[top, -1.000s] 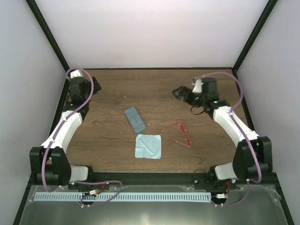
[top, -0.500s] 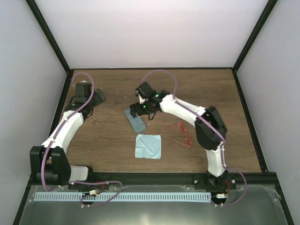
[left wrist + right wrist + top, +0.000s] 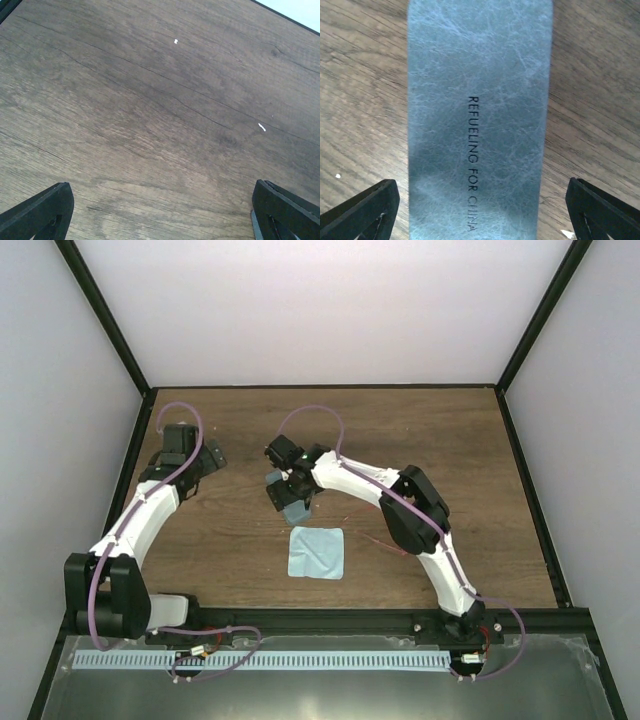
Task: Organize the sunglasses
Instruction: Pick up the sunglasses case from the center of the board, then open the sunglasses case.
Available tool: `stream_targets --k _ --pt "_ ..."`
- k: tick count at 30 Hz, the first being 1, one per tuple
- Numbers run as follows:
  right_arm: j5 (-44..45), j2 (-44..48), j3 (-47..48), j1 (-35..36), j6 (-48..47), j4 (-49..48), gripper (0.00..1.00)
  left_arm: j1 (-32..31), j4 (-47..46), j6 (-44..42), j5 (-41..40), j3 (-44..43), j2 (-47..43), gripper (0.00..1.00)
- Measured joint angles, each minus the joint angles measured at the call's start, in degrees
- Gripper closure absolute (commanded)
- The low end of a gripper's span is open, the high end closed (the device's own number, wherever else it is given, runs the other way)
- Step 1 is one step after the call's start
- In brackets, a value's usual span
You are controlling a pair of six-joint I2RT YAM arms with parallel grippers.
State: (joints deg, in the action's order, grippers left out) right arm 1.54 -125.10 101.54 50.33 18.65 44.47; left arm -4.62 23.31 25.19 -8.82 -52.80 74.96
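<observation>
The blue-grey case [image 3: 297, 510] lies closed on the wood at centre. My right gripper [image 3: 290, 490] hovers right over it, open. In the right wrist view the case [image 3: 480, 115] fills the middle, with black lettering along it. The gripper [image 3: 480, 215] straddles it with a fingertip [image 3: 360, 210] clear on each side. The red sunglasses are almost wholly hidden under my right arm; only a thin red trace [image 3: 377, 542] shows by the elbow. My left gripper [image 3: 205, 462] is open and empty over bare wood at the far left, as the left wrist view [image 3: 160, 210] shows.
A light blue square cloth [image 3: 316, 553] lies flat just in front of the case. Black frame posts and white walls close in the table [image 3: 480, 440] at the back and sides. Small white specks [image 3: 262, 127] dot the wood.
My right arm has swung from the back right across to the case and now hovers over it, covering the sunglasses. My left gripper has shifted slightly forward and right.
</observation>
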Motion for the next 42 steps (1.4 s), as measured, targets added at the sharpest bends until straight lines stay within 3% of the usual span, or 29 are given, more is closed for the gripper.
stream_targets --k 9,14,17,21,28,32,35,38,42 --pt "0.9 -1.9 2.2 -0.2 -0.3 1.0 0.14 0.0 -0.1 -1.3 1.2 0.1 1.4 0.0" --pt "1.0 -3.1 3.0 -0.2 -0.7 1.4 0.09 0.0 -0.3 -1.7 1.6 0.1 3.1 0.0" --pt "0.9 -3.4 3.1 -0.2 -1.1 1.5 0.17 0.0 -0.5 -1.9 1.9 0.1 4.2 0.0" --pt "0.5 -4.0 4.1 -0.3 -1.2 1.7 0.39 0.0 -0.5 -2.3 2.4 0.0 5.0 0.0" --pt "0.2 -4.6 5.9 -0.5 -0.9 3.3 0.41 0.0 -0.8 -3.4 3.6 -0.1 5.2 0.0" --pt "-3.5 -3.7 6.6 -1.9 0.9 3.9 0.41 0.1 -2.5 -4.7 11.0 -0.1 5.2 0.05" --pt "-9.3 -0.3 5.7 -5.9 3.3 3.1 0.41 0.0 -6.7 -3.9 22.2 -0.1 5.5 0.0" --pt "-17.8 6.9 2.0 -13.9 6.2 -0.3 0.41 -0.7 -12.7 0.1 34.4 -0.1 6.8 0.0" --pt "-25.9 15.5 -0.3 -23.8 9.3 -5.2 0.4 -2.5 -18.4 4.8 44.1 -0.1 8.2 0.0"
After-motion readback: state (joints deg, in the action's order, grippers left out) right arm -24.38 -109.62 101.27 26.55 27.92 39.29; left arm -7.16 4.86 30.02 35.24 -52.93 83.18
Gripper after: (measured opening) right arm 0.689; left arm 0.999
